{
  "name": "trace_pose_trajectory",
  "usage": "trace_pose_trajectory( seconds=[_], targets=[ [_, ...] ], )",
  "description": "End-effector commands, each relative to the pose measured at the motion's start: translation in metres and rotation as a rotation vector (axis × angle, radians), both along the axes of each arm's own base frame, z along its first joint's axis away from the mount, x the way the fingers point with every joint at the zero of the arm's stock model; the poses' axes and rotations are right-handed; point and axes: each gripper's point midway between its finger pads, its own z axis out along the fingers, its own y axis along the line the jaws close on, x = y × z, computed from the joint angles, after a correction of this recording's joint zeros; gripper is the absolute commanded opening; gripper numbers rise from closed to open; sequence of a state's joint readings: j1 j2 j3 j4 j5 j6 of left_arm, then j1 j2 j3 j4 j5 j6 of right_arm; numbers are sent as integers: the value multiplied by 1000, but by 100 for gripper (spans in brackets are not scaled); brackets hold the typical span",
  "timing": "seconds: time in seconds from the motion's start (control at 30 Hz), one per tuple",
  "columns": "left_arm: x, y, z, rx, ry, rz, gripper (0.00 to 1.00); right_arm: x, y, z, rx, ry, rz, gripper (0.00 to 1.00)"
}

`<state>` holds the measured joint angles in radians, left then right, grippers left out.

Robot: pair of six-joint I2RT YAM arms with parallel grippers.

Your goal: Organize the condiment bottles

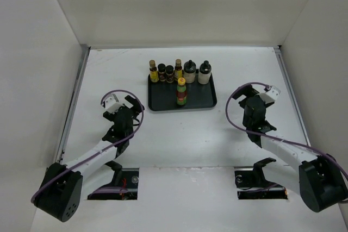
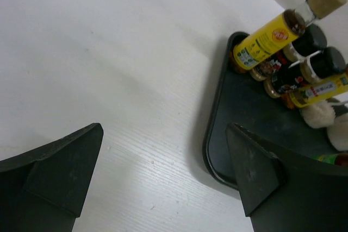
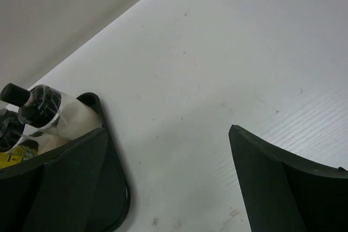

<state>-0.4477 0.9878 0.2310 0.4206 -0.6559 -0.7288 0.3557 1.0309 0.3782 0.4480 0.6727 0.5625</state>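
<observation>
Several condiment bottles stand on a black tray [image 1: 209,101]. Along its back edge runs a row of slim dark-brown bottles [image 1: 154,72] and two squat whitish bottles [image 1: 204,73] with black caps. A green bottle [image 1: 181,92] with a yellow cap stands alone in the tray's middle. My left gripper [image 1: 130,107] [image 2: 165,129] is open over bare table just left of the tray's near-left corner [image 2: 215,112], holding nothing. My right gripper [image 1: 251,102] [image 3: 167,130] is open and empty to the right of the tray [image 3: 122,188]. A whitish bottle [image 3: 51,110] shows beside its left finger.
White walls close in the table on the left, back and right. Two dark openings [image 1: 122,182] [image 1: 260,182] lie by the arm bases at the near edge. Purple cables loop off both wrists.
</observation>
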Motion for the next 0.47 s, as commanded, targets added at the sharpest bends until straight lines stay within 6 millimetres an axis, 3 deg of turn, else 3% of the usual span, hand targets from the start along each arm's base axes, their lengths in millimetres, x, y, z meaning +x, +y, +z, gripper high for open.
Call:
trace_pose_trajectory(
  seconds=[0.0, 0.23, 0.43],
  targets=[
    [-1, 13, 16, -9, -51, 52, 100, 11, 10, 10, 129, -64, 13, 100],
    [0, 8, 26, -42, -108, 39, 100, 16, 17, 5, 127, -44, 29, 100],
    [2, 8, 21, -25, -77, 36, 100, 20, 25, 1, 125, -27, 51, 100]
  ],
)
